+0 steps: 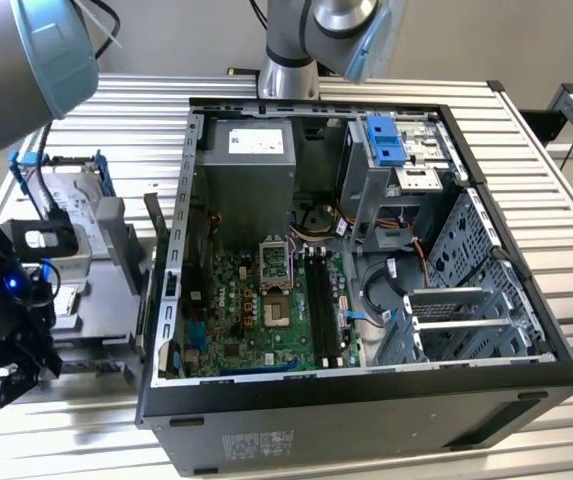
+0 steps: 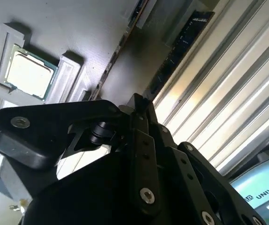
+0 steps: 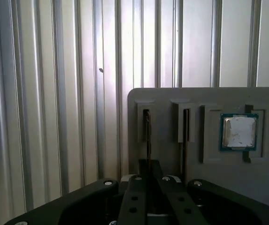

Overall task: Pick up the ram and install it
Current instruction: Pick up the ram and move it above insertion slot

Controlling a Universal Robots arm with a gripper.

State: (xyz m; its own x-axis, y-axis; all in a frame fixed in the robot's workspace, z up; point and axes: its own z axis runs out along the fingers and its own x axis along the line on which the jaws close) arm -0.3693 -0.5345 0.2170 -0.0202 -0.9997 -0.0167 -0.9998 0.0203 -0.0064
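In the first wrist view the ram stands edge-on in a slot of a grey holder, with a second stick in the slot beside it. My gripper lines up with the first stick, short of the holder, its fingers closed on that stick. In the second wrist view a dark blue ram stick runs slantwise beyond the gripper. In the exterior view the gripper hangs low at the exterior view's left of the holder, outside the open computer case. The motherboard's black slots lie inside the case.
A processor chip sits in the holder beside the sticks. A hard drive in a blue-handled bracket lies behind the holder. The ribbed metal table surrounds the case. Drive cages and cables crowd the case's right half.
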